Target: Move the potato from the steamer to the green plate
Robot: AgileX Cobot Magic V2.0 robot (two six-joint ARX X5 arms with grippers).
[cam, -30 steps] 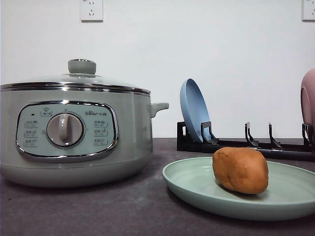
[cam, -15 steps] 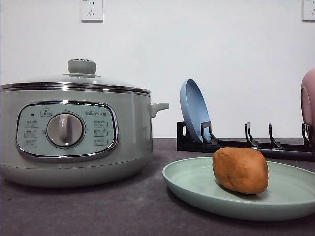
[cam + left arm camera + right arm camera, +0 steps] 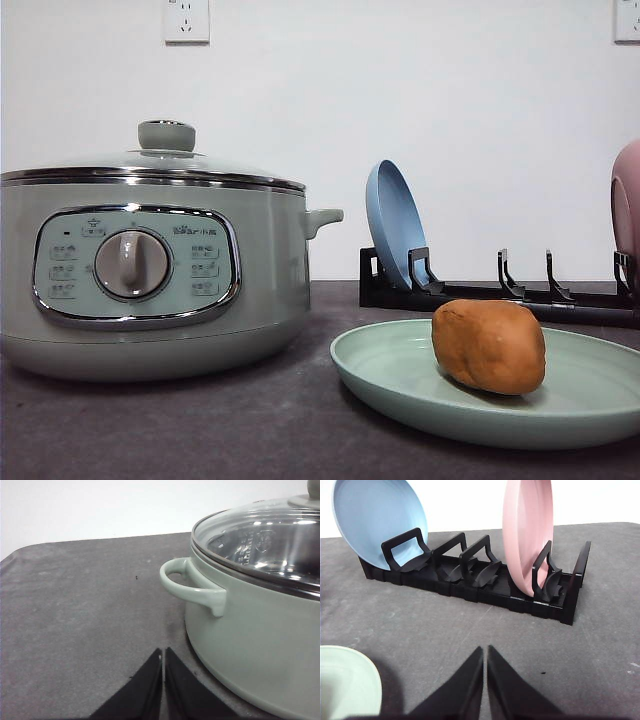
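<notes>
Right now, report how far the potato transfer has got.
Done: the potato sits on the green plate, and the steamer has its lid on. In hand: nothing; left gripper and right gripper are shut and empty. Nothing looks left.

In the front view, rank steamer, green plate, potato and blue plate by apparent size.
1. steamer
2. green plate, cut off at the frame edge
3. potato and blue plate: unsure, as the blue plate stands farther back.
</notes>
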